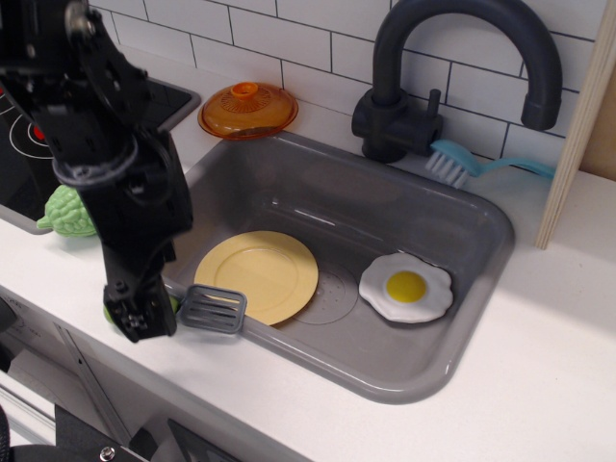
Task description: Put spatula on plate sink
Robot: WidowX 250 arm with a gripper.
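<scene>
Spatula [214, 309] sits at the lower left of the frame, its grey slotted head lying over the near rim of the sink [481, 231] and just overlapping the edge of the pale-yellow plate [258, 275]; the green handle is almost wholly hidden behind my pincer [142, 322]. I have the pincer well above that handle, at the left edge of the sink on the white bench [539, 385], which I judge is the right spot for a grasp. From this angle I cannot tell whether the pincer is wide, narrow or gripping. The plate lies flat in the basin, so I expect a short carry toward frame centre. I can read no brand, label or writing anywhere.
</scene>
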